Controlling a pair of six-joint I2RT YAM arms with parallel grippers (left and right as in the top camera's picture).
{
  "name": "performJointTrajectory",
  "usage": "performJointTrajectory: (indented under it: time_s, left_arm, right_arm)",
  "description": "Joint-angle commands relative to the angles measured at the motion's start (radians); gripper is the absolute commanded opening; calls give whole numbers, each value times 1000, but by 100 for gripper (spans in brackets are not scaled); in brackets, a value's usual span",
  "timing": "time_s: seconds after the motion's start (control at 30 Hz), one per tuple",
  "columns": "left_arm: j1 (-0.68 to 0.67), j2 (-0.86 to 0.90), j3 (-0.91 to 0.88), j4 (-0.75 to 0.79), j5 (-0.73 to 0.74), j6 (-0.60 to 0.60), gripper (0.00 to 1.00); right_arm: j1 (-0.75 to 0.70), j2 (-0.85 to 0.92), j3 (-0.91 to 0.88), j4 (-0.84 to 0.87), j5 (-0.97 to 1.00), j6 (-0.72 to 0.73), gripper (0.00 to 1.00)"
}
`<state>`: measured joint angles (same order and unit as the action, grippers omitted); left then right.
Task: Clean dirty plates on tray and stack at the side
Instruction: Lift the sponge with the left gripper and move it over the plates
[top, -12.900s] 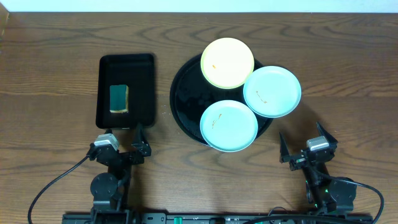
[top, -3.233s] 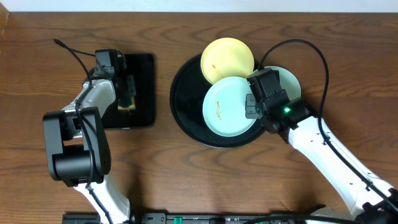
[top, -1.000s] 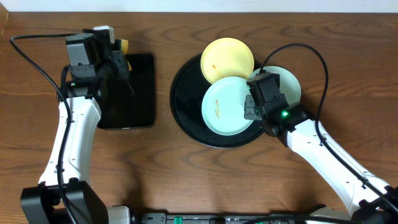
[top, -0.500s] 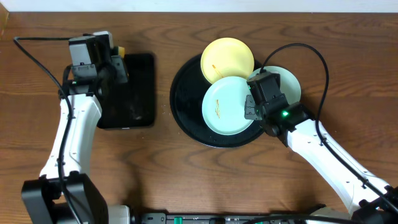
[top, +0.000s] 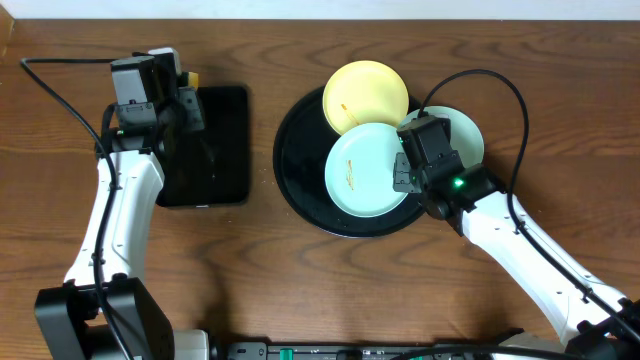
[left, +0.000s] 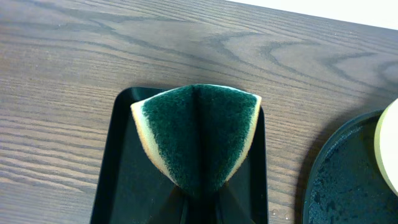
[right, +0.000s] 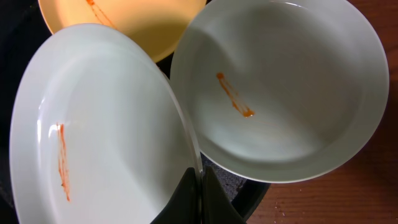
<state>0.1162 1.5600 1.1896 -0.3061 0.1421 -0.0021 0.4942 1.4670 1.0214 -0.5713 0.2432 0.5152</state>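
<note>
Both arms have left rest: left gripper (left: 199, 202) pinches the sponge (left: 198, 134) over the small tray (left: 115, 186); right gripper (right: 200, 190) clamps a mint plate (top: 362, 172) above the round tray (top: 298, 190). Steady it for wiping.

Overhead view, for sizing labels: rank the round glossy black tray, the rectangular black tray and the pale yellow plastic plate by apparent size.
Largest: round glossy black tray.
Then: rectangular black tray.
Smallest: pale yellow plastic plate.

Tray (top: 293, 175) glossy black; plates (top: 365, 172) smooth plastic, slight sheen; sponge (left: 199, 137) rough, fibrous; table (top: 320, 290) matt grained wood.
</note>
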Motion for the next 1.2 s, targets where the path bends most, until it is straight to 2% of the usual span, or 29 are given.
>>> performJointTrajectory:
  time_s: [0.0, 0.03, 0.1, 0.13, 0.17, 0.33, 0.43, 0.5, 0.63, 0.67, 0.77, 0.83, 0.87, 0.93, 1.17]
  left_arm:
    - [3, 0, 7, 12, -12, -2, 26]
    - [3, 0, 7, 8, -11, -2, 7]
    - [3, 0, 7, 10, -11, -2, 8]
    - [3, -1, 7, 9, -10, -2, 22]
    - [3, -2, 7, 2, 5, -2, 8]
    - [2, -19, 7, -14, 255, -3, 7]
    - [0, -42, 7, -8, 307, -2, 7]
    - [1, -62, 7, 13, 294, 2, 7]
    - [2, -96, 7, 50, 143, 2, 8]
    - [2, -96, 7, 41, 91, 2, 8]
    - [2, -96, 7, -29, 69, 2, 7]
    - [2, -82, 7, -50, -42, -7, 8]
    - [2, -79, 7, -54, -51, -26, 8]
    - [2, -86, 7, -61, 37, -40, 8]
    - [5, -85, 7, -61, 48, -40, 8]
  right_arm:
    - [-5, 0, -3, 2, 14, 14, 1]
    - [-5, 0, -3, 2, 14, 14, 1]
    - [-5, 0, -3, 2, 14, 14, 1]
    - [-5, 0, -3, 1, 14, 14, 1]
    - [-5, 0, -3, -1, 14, 15, 1]
    - [-8, 0, -3, -16, 6, 57, 1]
    - [-29, 0, -3, -20, -61, 62, 1]
    - [-44, 0, -3, -20, -92, 64, 1]
    - [-62, 0, -3, -24, -94, 64, 1]
    - [-62, 0, -3, -24, -94, 63, 1]
    - [-62, 0, -3, -24, -94, 63, 1]
    - [-62, 0, -3, -23, -94, 63, 1]
    - [-62, 0, -3, -23, -94, 63, 1]
    - [-62, 0, -3, -23, -94, 58, 1]
    - [-62, 0, -3, -23, -94, 56, 1]
